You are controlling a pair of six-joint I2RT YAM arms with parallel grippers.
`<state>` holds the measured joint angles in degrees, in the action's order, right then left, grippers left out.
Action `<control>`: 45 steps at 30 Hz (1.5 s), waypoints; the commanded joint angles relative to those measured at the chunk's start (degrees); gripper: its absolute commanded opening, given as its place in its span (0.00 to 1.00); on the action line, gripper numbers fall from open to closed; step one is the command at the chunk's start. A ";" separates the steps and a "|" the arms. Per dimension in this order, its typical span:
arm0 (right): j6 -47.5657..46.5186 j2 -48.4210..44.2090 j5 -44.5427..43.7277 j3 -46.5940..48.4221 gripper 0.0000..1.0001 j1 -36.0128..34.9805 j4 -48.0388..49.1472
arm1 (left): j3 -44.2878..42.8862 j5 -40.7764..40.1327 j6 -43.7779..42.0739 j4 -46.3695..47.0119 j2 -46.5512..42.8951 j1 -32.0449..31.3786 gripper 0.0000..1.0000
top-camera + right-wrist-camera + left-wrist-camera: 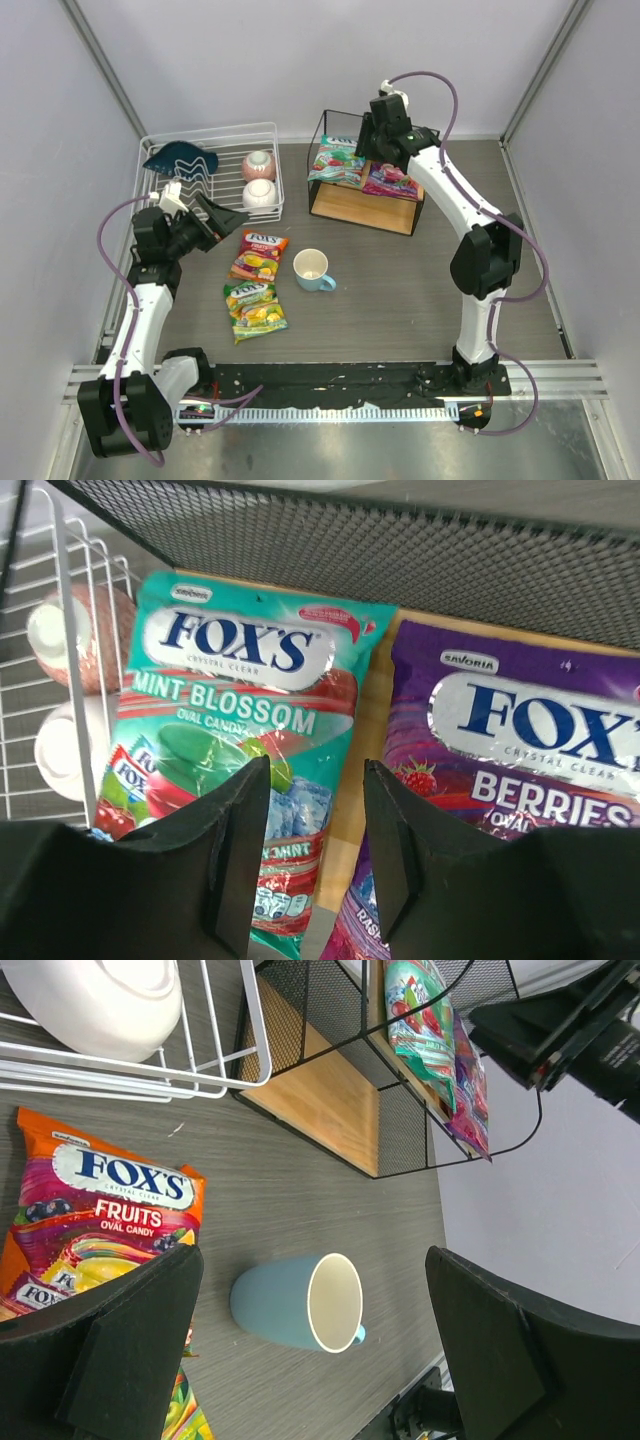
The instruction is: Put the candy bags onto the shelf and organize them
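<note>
Your left gripper is hovering nearest the lens, its jaws spread wide and gripping nothing, above the blue cup that is standing upright on the desk. The orange-red bag is lying flat at the cup's 9 o'clock, and the yellow-green bag is lying at its 7 o'clock, just below the orange-red one. At the cup's 1 o'clock the shelf is carrying two bags on its upper board, the teal bag at the purple bag's 9 o'clock. Your right gripper is hanging over the seam between them, jaws slightly apart and empty.
</note>
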<state>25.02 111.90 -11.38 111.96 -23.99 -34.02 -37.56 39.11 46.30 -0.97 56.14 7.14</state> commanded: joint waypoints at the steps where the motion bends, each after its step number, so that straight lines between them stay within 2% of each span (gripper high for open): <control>1: 1.53 -0.10 2.32 2.74 0.48 -0.09 -1.66 | 0.47 1.58 0.45 2.47 -0.33 0.60 1.00; 13: 3.37 1.57 3.47 1.33 0.47 -0.09 -1.22 | 0.65 2.28 1.07 3.26 -0.15 0.95 1.00; 17: 3.90 2.45 3.82 1.33 0.51 -0.09 -1.22 | 0.65 2.37 1.24 3.52 -0.07 1.04 1.00; 24: 4.34 3.24 4.52 0.80 0.52 -0.01 -0.78 | 0.82 2.72 1.51 3.79 -0.07 1.30 1.00; 26: 4.52 3.42 4.52 0.80 0.49 0.08 -0.70 | 0.91 2.64 1.51 3.79 -0.15 1.30 1.00; 29: 4.87 3.59 4.70 0.71 0.39 0.17 -0.52 | 0.91 2.64 1.60 3.87 -0.07 1.39 1.00; 30: 5.04 3.50 4.61 0.63 0.30 0.34 -0.52 | 0.91 2.64 1.60 3.96 -0.07 1.48 1.00; 37: 5.39 2.28 5.57 -0.95 0.07 0.96 0.62 | 0.91 2.81 1.95 4.14 0.11 1.65 1.00; 40: 5.39 1.57 5.40 -1.75 0.01 1.22 1.06 | 1.00 2.90 2.04 4.31 0.11 1.74 1.00; 45: 5.13 -0.89 4.61 -3.50 0.01 1.40 1.85 | 1.17 3.07 2.30 4.66 0.29 1.83 1.00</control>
<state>30.35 115.09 -6.24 110.30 -22.87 -32.80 -36.71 40.38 47.86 0.69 56.42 8.38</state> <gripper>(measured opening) 0.015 0.996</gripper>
